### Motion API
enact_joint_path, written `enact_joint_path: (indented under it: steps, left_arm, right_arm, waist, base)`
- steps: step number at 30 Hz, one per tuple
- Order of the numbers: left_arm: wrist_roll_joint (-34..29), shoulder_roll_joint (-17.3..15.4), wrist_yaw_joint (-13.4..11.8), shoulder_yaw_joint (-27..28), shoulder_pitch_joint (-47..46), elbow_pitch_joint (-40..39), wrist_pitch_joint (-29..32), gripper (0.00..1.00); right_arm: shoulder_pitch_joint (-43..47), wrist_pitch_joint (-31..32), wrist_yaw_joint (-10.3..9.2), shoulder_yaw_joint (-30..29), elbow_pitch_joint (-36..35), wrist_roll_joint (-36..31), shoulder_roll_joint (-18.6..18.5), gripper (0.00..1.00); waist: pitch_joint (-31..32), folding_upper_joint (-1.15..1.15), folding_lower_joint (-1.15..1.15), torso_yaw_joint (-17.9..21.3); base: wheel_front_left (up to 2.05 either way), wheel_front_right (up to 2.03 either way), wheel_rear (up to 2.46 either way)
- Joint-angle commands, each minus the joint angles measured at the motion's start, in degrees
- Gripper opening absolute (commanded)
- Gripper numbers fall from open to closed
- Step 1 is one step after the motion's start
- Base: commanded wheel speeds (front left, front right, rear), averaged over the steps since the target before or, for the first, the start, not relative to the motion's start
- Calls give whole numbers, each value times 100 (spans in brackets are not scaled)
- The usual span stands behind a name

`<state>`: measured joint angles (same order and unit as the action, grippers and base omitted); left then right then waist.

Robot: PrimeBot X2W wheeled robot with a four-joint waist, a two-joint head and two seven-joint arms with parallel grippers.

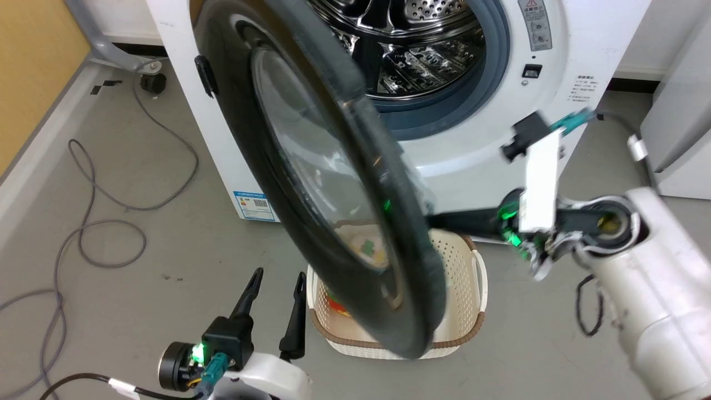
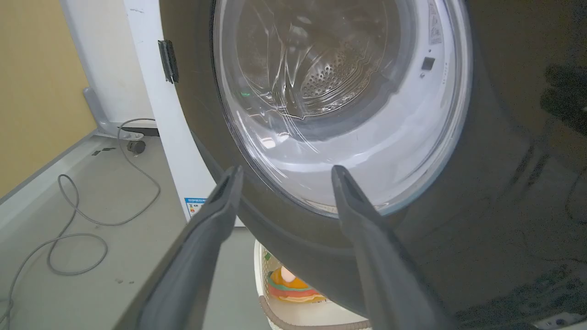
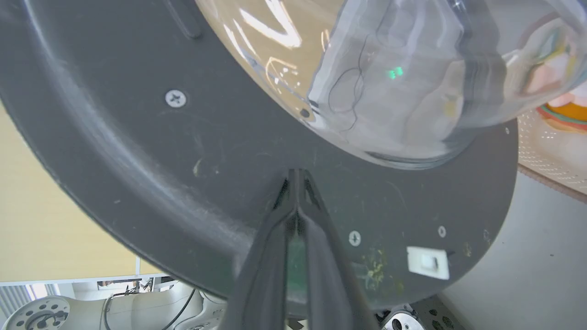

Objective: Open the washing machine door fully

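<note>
The white washing machine (image 1: pixel 477 150) stands with its steel drum (image 1: pixel 411 33) exposed. The washing machine door (image 1: pixel 311 166) hangs swung partway out on its left hinge, glossy black rim toward me. My right gripper (image 1: pixel 444 220) is shut, reaching in from the right behind the rim. In the right wrist view the right gripper (image 3: pixel 296 173) has its closed tips touching the door's matte black inner face (image 3: pixel 137 151), just below the glass bowl (image 3: pixel 403 78). My left gripper (image 1: pixel 276 289) is open, low and left of the door. The left gripper (image 2: pixel 286 170) faces the door's outer glass (image 2: pixel 339 91), not touching.
A cream laundry basket (image 1: pixel 461 311) holding colourful items sits on the floor under the door's lower edge. Grey cables (image 1: pixel 111 222) loop across the floor at the left beside a yellow wall (image 1: pixel 33 66). Another white appliance (image 1: pixel 683 111) stands at the right.
</note>
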<state>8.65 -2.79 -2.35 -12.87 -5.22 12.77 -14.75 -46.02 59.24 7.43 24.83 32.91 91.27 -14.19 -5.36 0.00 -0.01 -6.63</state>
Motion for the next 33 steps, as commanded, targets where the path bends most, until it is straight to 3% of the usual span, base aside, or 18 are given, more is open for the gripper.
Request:
enact_joint_path:
  steps: [1, 10, 17, 18, 20, 23, 24, 27, 33]
  left_arm:
    - [-52, -9, 11, 4, 77, 5, -25, 100]
    - [-13, -9, -7, -21, 55, 37, -25, 100]
    - [70, -9, -42, 6, 53, 43, -25, 100]
    - [82, -9, -51, 9, 57, 44, -25, 100]
    - [108, -9, -70, 16, 57, 37, -25, 100]
    - [116, -9, -93, 36, 69, 33, -25, 100]
    - [92, -9, -96, 72, 92, 44, -25, 100]
    - [49, -9, -74, 114, 126, 80, -25, 100]
    - [-12, -9, -33, 236, 236, 124, -25, 100]
  right_arm:
    - [181, 12, 6, 53, -81, 19, 94, 0]
    - [694, -181, 6, 37, -414, 191, 304, 0]
    - [1544, -1302, 6, -701, -931, 413, 306, 0]
    - [1724, -1531, 6, -824, -1018, 397, 298, 9]
    - [2108, -1906, 6, -1076, -1174, 443, 318, 100]
    - [2699, -2431, 6, -1401, -1372, 426, 333, 100]
    - [3203, -3005, 6, -1785, -1547, 411, 401, 100]
    - [3631, -3735, 6, -2173, -1713, 251, 505, 100]
    - [4331, -5228, 6, -2382, -1879, -833, 568, 100]
  waist:
    - [3, 0, 1, 12]
    - [-20, 0, 1, 17]
    - [47, 0, 1, 22]
    - [56, 0, 1, 29]
    - [75, 0, 1, 52]
    - [102, 0, 1, 104]
    - [140, 0, 1, 174]
    - [200, 0, 1, 227]
    - [368, 0, 1, 315]
  base:
    - [0, 0, 0]
    - [0, 0, 0]
    - [0, 0, 0]
    - [0, 0, 0]
    - [0, 0, 0]
    - [0, 0, 0]
    - [0, 0, 0]
    - [0, 0, 0]
    - [0, 0, 0]
